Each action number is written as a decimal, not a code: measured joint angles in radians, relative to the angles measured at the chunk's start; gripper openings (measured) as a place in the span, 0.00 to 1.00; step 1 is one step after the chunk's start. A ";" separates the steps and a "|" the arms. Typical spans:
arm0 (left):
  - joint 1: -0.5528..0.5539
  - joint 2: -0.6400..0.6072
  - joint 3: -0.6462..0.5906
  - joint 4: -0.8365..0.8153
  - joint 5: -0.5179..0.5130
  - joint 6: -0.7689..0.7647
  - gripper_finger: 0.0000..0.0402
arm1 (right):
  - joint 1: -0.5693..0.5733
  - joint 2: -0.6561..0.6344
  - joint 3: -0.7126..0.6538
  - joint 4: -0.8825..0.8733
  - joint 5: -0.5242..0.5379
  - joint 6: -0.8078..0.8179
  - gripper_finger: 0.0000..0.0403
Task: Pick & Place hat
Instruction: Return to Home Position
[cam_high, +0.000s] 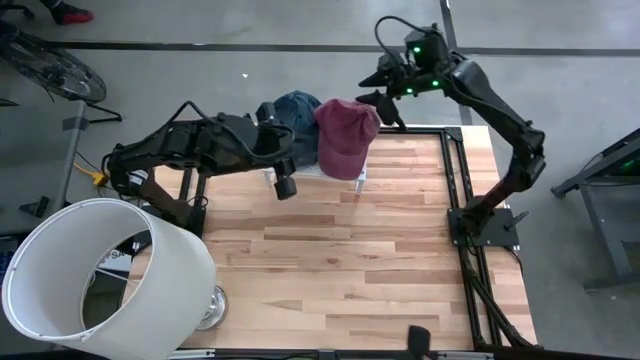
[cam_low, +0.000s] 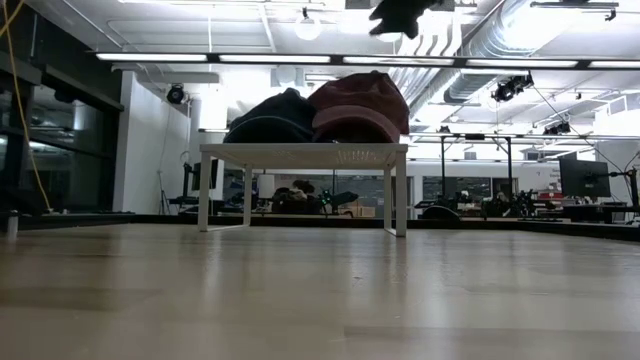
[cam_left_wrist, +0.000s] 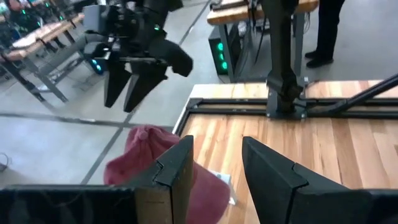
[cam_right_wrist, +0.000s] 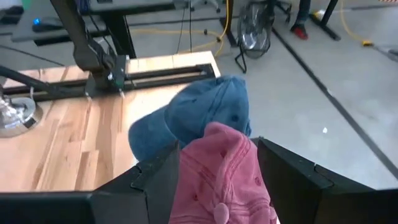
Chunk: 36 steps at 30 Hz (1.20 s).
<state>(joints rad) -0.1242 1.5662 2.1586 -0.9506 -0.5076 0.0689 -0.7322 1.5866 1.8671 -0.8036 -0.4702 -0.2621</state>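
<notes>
Your white shelf stands at the table's far edge, and from its legs bare wood runs to the near edge. A black rail lines the right side. A big white lampshade hangs over the near left corner.

The dark red cap sits on the shelf's right half, touching the dark blue cap on the left half. It is faded red cloth, domed, with a button on its crown.

Your right tool hangs above the caps past the table's far edge, fingers apart and gripping nothing. Your left tool is high above the shelf's left part, fingers apart too, also holding nothing.
</notes>
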 joint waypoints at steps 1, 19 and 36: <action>0.000 -0.002 0.000 0.006 0.000 0.008 0.34 | 0.000 -0.014 0.000 0.000 0.000 0.002 0.52; -0.001 -0.266 -0.007 -0.382 -0.029 -0.082 0.34 | 0.142 -0.324 0.000 -0.307 0.011 0.134 0.18; -0.001 -0.866 -0.933 0.187 0.209 -0.191 0.34 | 0.595 -0.450 -0.523 0.234 0.467 0.422 0.00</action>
<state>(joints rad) -0.1249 0.7002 1.2256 -0.7639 -0.2985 -0.1225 -0.1374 1.1363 1.3442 -0.5698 -0.0036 0.1600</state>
